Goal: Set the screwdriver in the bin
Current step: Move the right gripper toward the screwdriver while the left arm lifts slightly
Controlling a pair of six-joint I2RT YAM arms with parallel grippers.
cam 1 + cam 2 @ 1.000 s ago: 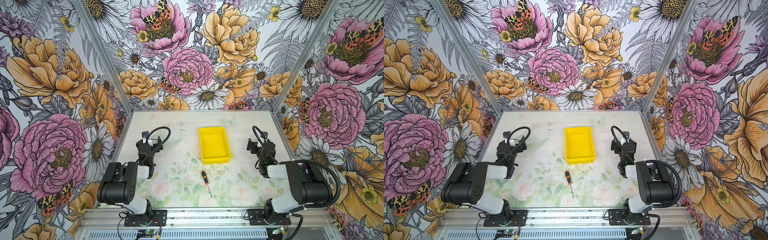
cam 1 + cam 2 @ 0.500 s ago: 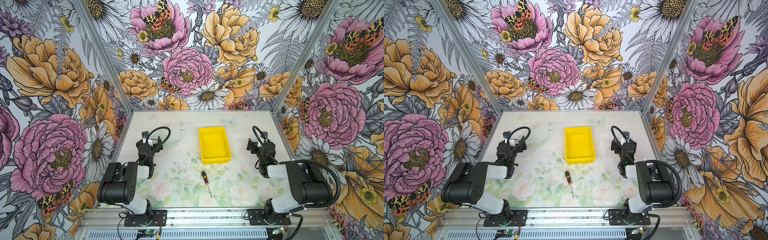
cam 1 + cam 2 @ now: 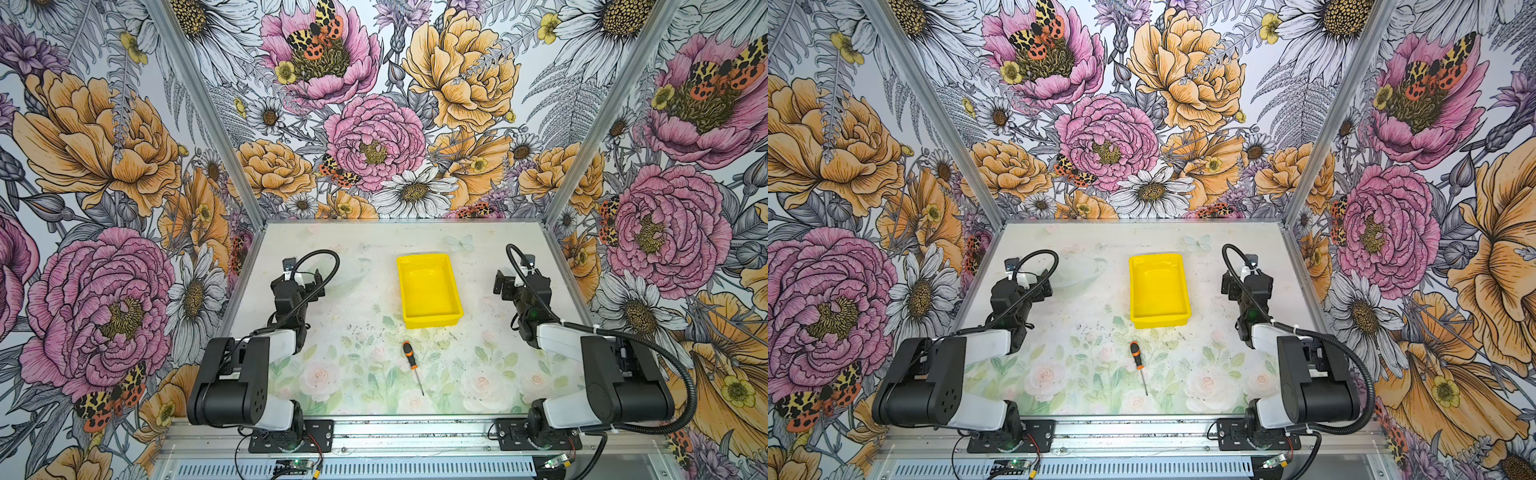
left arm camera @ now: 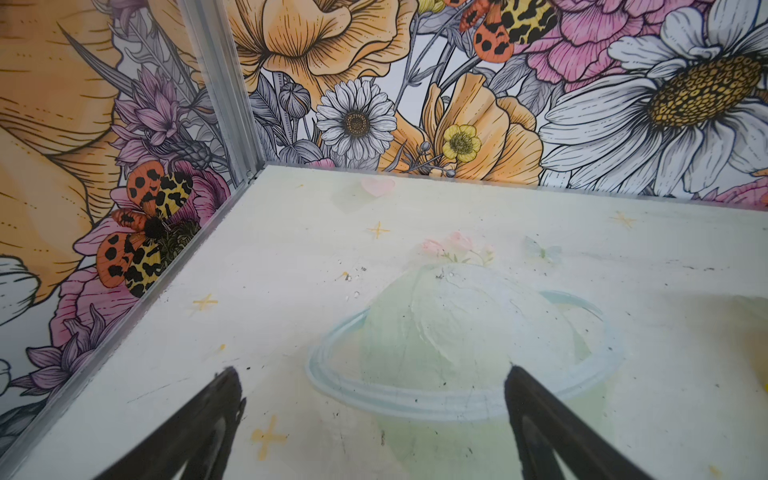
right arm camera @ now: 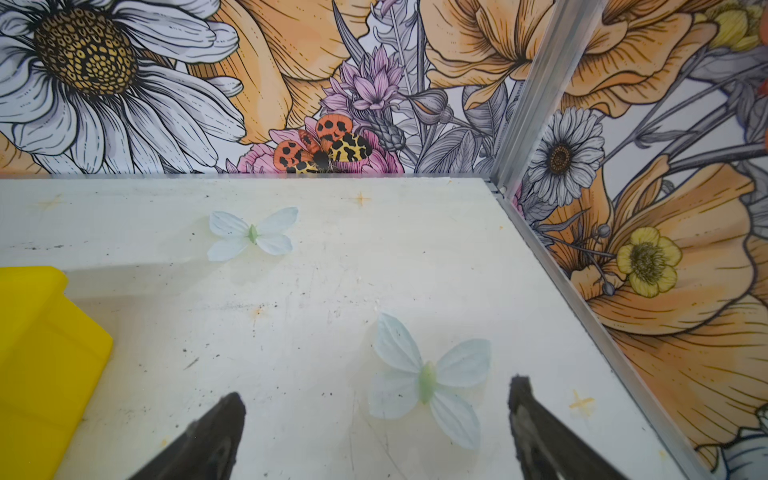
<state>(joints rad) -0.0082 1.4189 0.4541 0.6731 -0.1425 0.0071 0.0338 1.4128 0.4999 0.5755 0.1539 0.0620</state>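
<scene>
Screwdriver [image 3: 412, 365] lies flat on tabletop [image 3: 332, 374], outside bin [image 3: 432, 322]. It sits near the bin's short wall on the arm-base side, close but not touching, w/ a strip of bare surface btwn them. Orange-and-black handle end is nearer the bin. Thin dark shaft points away from it twd the bases, slanting a little to the right. Both top views agree on this.

Bin is bright yellow w/ low walls and rounded corners. Its long sides run away from the bases, and its floor shows plain yellow.

Left tool [image 3: 305, 284] is left of the bin, well apart, approx level w/ the bin's middle. Right tool [image 3: 505, 286] is right of the bin, also well apart and at about the same level. Both aim past the bin twd the back wall [image 3: 374, 124], which has a floral print.

Left wrist view: left tool's two dark fingers [image 4: 208, 419] are spread wide w/ only tabletop btwn them, incl. a pale printed ring shape [image 4: 457, 390]. It is released and grasps nothing.

Right wrist view: right tool is likewise spread wide and released. A printed butterfly [image 5: 428, 382] on the tabletop shows btwn its fingers [image 5: 216, 432]. One yellow corner of the bin shows at the frame edge, clear of the fingers.

Neither tool touches screwdriver or bin.
</scene>
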